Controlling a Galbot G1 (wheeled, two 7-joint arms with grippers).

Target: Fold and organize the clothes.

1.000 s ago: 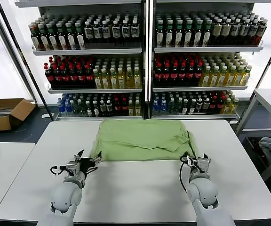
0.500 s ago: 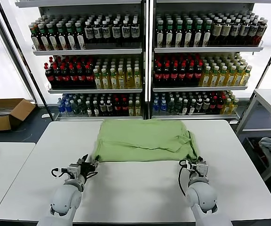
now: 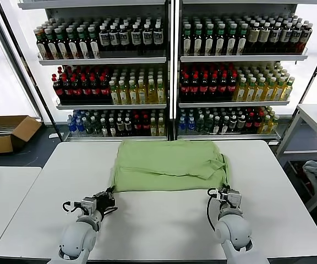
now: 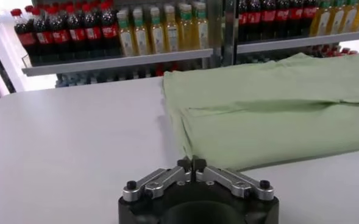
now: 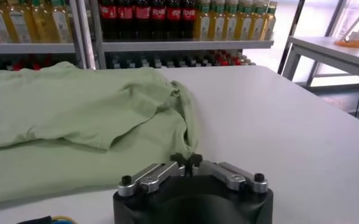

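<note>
Left gripper (image 3: 110,197) and right gripper (image 3: 220,193) are sitting pinched closed, holding the shirt's near corners, lower frame, just below the folded shirt (image 3: 169,165).

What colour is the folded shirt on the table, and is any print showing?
The shirt is plain light green; no print shows. Best seen in the head view.

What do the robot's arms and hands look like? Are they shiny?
Both arms are smooth, rounded, matte pale-grey shells. The left gripper and right gripper are small, with a black base and thin silver metal fingers joined by dark screws. Black cables loop beside each wrist. In the right wrist view there are also bits of yellow and blue wire by the base.
</note>
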